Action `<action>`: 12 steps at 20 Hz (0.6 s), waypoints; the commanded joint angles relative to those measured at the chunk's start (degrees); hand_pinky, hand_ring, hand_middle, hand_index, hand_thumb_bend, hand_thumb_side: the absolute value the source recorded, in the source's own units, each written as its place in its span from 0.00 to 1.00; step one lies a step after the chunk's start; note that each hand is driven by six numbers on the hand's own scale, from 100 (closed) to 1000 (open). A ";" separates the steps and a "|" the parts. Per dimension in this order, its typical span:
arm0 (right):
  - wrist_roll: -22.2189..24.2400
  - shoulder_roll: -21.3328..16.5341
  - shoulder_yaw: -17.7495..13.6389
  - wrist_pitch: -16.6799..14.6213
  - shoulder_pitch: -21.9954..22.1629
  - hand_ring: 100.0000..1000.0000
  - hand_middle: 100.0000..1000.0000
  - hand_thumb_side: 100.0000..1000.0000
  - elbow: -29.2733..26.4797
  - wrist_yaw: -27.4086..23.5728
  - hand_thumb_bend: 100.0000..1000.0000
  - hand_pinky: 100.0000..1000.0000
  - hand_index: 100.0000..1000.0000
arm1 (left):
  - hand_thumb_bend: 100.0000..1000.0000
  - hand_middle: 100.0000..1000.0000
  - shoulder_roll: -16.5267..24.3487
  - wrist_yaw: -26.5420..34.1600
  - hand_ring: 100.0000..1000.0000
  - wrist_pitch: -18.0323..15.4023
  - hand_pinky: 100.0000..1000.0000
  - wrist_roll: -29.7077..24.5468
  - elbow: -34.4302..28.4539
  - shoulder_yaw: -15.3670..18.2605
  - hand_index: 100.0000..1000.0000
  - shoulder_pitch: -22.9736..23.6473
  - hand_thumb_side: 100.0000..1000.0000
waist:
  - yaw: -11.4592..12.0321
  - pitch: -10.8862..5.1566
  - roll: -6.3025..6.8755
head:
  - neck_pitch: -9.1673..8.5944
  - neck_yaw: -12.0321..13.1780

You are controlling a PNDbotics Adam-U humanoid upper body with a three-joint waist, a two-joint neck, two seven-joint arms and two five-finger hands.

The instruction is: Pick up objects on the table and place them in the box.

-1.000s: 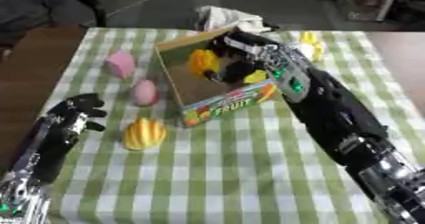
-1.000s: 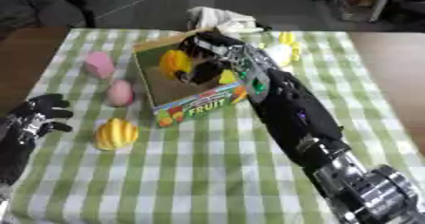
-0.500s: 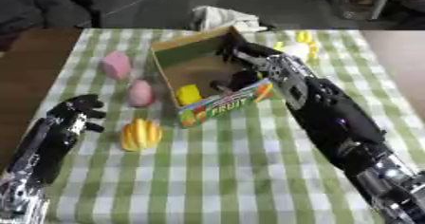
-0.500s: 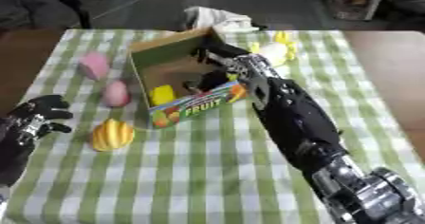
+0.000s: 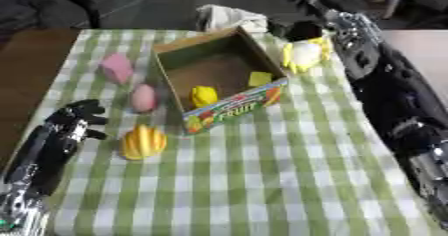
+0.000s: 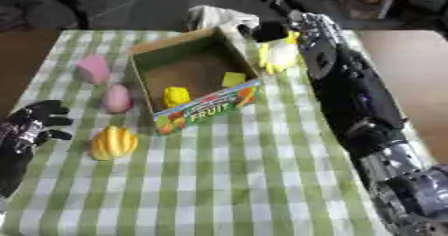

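Reaching toward yellow toy point(image 5: 303, 55) at box's point(image 5: 262, 60) two o'clock — right hand point(image 6: 273, 30) grip impossible to tell

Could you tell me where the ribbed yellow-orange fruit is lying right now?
The ribbed yellow-orange fruit lies on the green checked tablecloth at the left, beside the left hand, below the pink egg-shaped object and left of the cardboard fruit box.

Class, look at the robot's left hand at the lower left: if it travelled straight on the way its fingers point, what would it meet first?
The left hand points rightward across the table, so it would probably reach the yellow fruit first, though depth is hard to judge; the pink egg-shaped thing lies beside its path.
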 commanded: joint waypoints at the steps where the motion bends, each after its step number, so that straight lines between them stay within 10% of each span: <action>1: -3.16 -3.86 -2.92 2.90 -0.29 0.86 0.85 0.36 3.54 -2.23 0.36 0.75 0.94 | 0.06 0.65 0.90 -0.18 0.68 -0.10 0.58 0.34 -1.01 0.54 0.77 -0.78 0.59 | 0.27 -0.57 -0.04 | 0.27 -0.67; 6: -7.85 -4.42 -1.56 7.19 0.88 0.88 0.86 0.40 10.57 -5.93 0.35 0.77 0.94 | 0.06 0.65 1.06 -0.21 0.68 -0.20 0.58 0.37 -1.05 0.52 0.77 -1.01 0.59 | 1.08 -0.33 0.10 | 0.27 -1.72; 12: -11.97 -2.30 1.31 4.27 1.86 0.87 0.85 0.44 16.46 -11.31 0.33 0.76 0.94 | 0.06 0.65 1.09 -0.09 0.68 -0.34 0.58 0.20 -1.06 0.34 0.77 -1.18 0.58 | 2.07 -0.10 0.60 | 0.27 -2.73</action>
